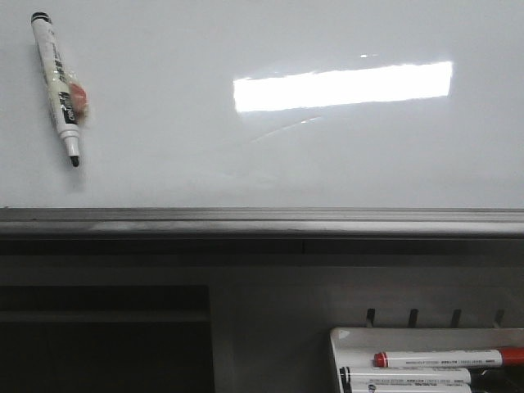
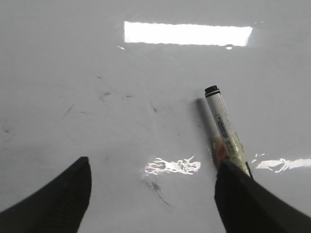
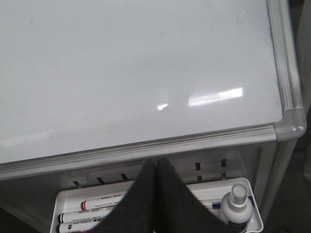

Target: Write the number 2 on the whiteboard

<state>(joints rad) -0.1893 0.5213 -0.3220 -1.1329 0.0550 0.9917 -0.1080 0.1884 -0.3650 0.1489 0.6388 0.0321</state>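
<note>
1. Markers lie nearest, in a white tray (image 1: 337, 336) hung below the near right part of the board: a red-capped marker (image 1: 446, 359) and a black-capped marker (image 1: 405, 376) beside it. The right wrist view adds a small spray bottle (image 3: 237, 206) at the tray's end.
2. Right gripper (image 3: 156, 165) hangs over that tray, its jaws pressed together with nothing between them.
3. A grey metal rail (image 1: 262, 219) runs along the near edge of the whiteboard (image 1: 246, 164).
4. Left gripper (image 2: 153, 194) hovers over the board, its jaws spread wide and holding nothing; one finger (image 2: 252, 204) overlaps the tip end of a marker.
5. That uncapped black marker (image 1: 57, 82) lies flat toward the far left corner of the board, writing tip toward the near edge.
6. No numeral shows on the board, only faint smudges (image 2: 104, 94) and a bright rectangular light reflection (image 1: 344, 86) toward the far right.
</note>
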